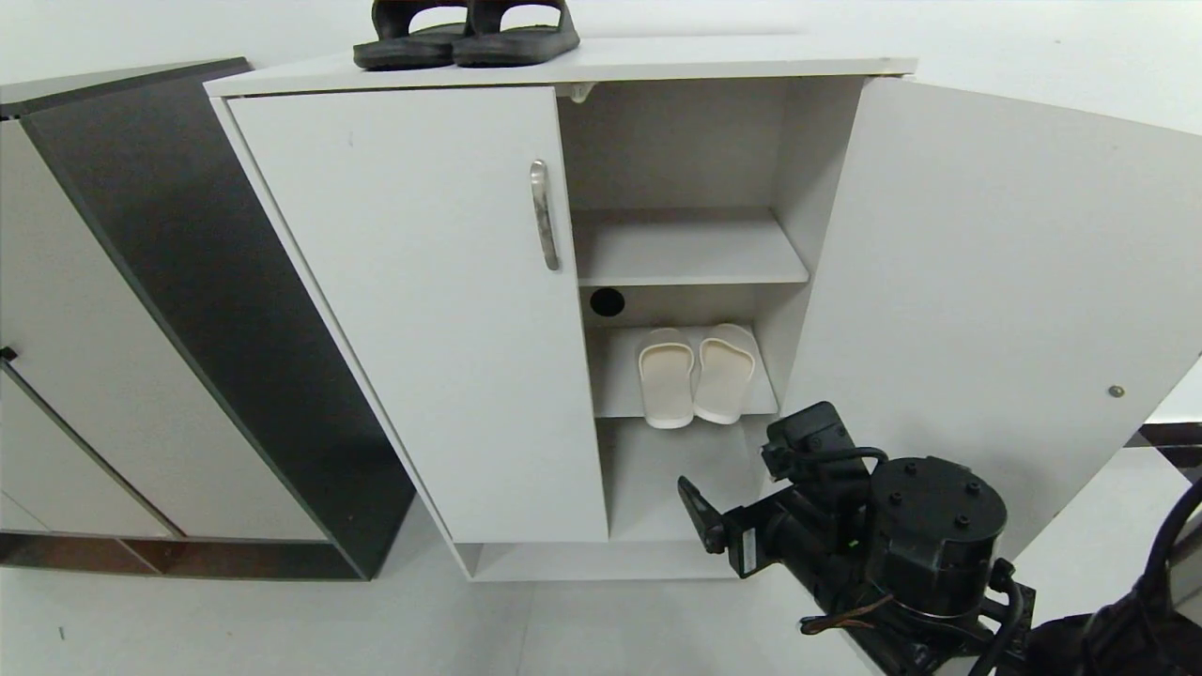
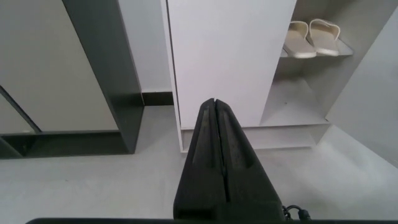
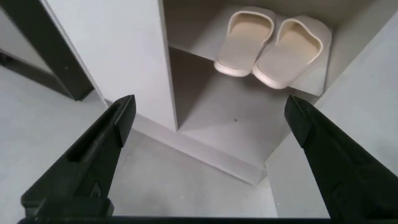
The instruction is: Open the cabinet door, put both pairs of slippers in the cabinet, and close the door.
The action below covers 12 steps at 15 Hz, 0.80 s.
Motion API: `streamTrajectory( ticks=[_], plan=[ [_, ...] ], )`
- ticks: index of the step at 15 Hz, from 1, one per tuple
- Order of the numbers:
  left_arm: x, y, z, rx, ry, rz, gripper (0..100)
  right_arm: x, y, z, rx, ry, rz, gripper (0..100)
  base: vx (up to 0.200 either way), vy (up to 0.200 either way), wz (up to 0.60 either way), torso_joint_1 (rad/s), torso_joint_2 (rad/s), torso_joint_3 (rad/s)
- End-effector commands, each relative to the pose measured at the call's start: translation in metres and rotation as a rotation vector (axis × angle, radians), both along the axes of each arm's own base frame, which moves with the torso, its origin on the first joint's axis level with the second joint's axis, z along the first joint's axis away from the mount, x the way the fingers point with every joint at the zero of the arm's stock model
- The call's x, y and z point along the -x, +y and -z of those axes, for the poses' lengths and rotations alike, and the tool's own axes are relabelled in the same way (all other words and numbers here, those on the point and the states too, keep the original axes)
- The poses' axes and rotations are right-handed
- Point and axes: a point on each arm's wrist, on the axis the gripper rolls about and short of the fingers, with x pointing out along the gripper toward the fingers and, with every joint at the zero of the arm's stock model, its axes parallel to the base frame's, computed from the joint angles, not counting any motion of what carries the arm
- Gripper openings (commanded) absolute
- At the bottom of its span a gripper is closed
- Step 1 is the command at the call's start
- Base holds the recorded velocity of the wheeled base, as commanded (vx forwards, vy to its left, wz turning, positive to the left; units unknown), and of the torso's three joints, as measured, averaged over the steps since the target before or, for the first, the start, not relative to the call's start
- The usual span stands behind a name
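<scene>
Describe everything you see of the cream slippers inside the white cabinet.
The pair of cream slide slippers, smooth and foam-like, lies soles down, side by side and touching, heels toward the opening. It rests on the lower shelf of the white cabinet, in its right compartment, beside the open right door. Nothing else touches it.

Gripper (image 3: 209,104) spread wide; cream slippers (image 3: 272,45) side by side on shelf (image 3: 186,34).
</scene>
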Motion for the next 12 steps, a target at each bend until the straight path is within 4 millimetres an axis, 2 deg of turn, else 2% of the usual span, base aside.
streamTrajectory(
  ticks=[1,12],
  plan=[
    [-0.0001,0.0,0.0,-0.001,0.001,-0.002,0,-0.0001,-0.001,0.0003,0.002,0.001,0.004,100,0.0,0.0,0.0,0.0,0.0,0.0],
    [-0.0001,0.0,0.0,-0.003,0.001,-0.002,0,-0.0028,-0.0038,0.0033,0.015,0.005,0.015,100,0.0,0.2,0.0,0.004,0.0,0.003]
  ],
)
